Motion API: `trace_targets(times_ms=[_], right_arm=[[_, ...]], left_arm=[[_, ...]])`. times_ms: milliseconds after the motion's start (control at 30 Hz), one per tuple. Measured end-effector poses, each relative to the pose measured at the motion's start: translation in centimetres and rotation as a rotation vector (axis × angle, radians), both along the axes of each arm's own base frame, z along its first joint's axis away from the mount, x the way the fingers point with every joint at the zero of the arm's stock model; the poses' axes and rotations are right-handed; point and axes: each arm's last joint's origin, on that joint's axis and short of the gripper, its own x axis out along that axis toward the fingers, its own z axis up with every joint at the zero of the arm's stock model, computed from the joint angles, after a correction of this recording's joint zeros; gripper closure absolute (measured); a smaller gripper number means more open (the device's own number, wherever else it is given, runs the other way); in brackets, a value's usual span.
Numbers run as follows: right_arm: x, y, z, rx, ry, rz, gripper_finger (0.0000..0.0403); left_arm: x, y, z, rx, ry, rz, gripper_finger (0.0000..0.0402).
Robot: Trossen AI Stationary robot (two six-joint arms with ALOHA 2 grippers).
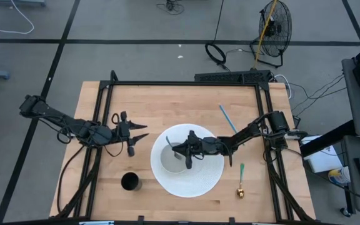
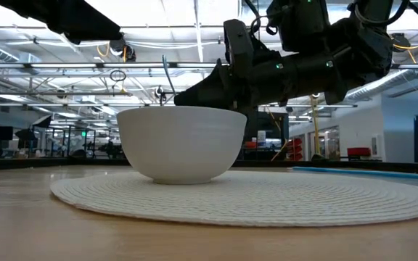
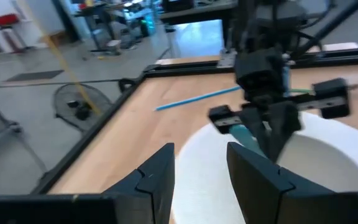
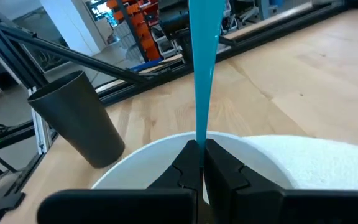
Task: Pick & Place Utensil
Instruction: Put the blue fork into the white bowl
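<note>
A white bowl (image 1: 170, 164) (image 2: 180, 141) sits on a round white woven mat (image 1: 195, 181). My right gripper (image 1: 179, 150) (image 4: 201, 146) hovers over the bowl, shut on a teal-handled utensil (image 4: 202, 56). In the low view the utensil (image 2: 164, 76) shows as a thin rod rising above the bowl's rim. Its lower end is hidden inside the bowl. My left gripper (image 1: 141, 131) (image 3: 201, 155) is open and empty, above the bare wood just left of the mat, pointing toward the bowl. My right gripper pinches the utensil's teal handle at its narrow part (image 4: 200, 127) between the two shut fingers. The fingers come from the table's right, slanting down over the bowl. The handle widens as it runs on past the fingertips. Whether its other end touches the bowl cannot be told.
A dark cup (image 1: 130, 182) (image 4: 79, 124) stands on the wood near the front edge, left of the mat. A blue straw-like stick (image 1: 227, 119) (image 3: 194, 98) lies behind the mat. A green-handled gold spoon (image 1: 240, 181) lies right of the mat. A black frame borders the table.
</note>
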Motion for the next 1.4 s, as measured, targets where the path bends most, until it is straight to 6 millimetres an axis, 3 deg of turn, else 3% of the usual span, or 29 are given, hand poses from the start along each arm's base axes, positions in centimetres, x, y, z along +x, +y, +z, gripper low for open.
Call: trace_targets(times_ms=[233,433,800,1200,1400], right_arm=[[-0.1,0.0,2.3,-0.116,-0.113,0.052,0.0401],[-0.5,-0.3,4.3,-0.201,-0.147,0.010,0.0401],[-0.9,-0.5,5.3,-0.287,-0.108,-0.020,0.0401],[-0.9,-0.7,5.2,-0.324,-0.089,-0.066,0.0401],[-0.9,-0.7,5.1,-0.328,-0.085,-0.067,0.0401]], left_arm=[[0.9,-0.3,0.2,-0.072,-0.041,-0.118,0.0250],[3.8,-0.3,0.0,-0.133,-0.138,-0.242,0.0250],[8.0,1.7,-2.4,-0.268,-0.203,-0.288,0.0248],[9.2,3.1,-3.2,-0.309,-0.260,-0.238,0.0219],[9.2,3.1,-2.9,-0.304,-0.290,-0.236,0.0250]])
